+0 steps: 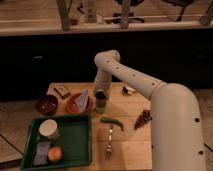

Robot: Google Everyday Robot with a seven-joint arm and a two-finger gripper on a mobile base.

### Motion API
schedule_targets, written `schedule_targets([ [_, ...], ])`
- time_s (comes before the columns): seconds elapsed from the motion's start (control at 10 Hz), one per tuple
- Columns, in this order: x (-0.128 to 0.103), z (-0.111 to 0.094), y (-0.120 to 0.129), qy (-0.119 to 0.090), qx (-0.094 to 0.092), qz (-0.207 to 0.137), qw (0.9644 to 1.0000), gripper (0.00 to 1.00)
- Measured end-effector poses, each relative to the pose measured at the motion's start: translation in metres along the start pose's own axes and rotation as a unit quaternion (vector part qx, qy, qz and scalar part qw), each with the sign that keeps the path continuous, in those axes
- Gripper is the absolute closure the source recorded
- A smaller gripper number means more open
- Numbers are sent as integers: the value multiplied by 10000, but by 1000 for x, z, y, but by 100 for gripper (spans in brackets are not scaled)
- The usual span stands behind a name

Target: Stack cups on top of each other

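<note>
A yellow-green cup (101,104) stands upright on the wooden table (125,150), just right of the orange bowl. A dark grey-olive shape (100,94), which looks like the second cup, sits right at its top, at the gripper's tip. I cannot tell whether it rests in the green cup or hangs just above it. My gripper (100,92) points down from the white arm (135,80), directly over the cups.
An orange bowl (75,106) with a pale packet stands left of the cups, and a dark red-brown bowl (46,104) further left. A green tray (75,145) holds a cream tub (48,128), a blue sponge and an orange fruit. A green pepper (113,122), a fork (109,142) and a dark cluster (142,119) lie in front.
</note>
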Motion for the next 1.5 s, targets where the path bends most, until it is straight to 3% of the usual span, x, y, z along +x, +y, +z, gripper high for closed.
schedule_targets([
  [0.2,-1,1,2,-4,-19,26,10000,46],
  [0.3,-1,2,3,-10,-30,41,10000,32],
  [0.5,-2,4,3,-19,-40,54,10000,21],
  [1.5,0,7,4,-85,-36,30,10000,20],
])
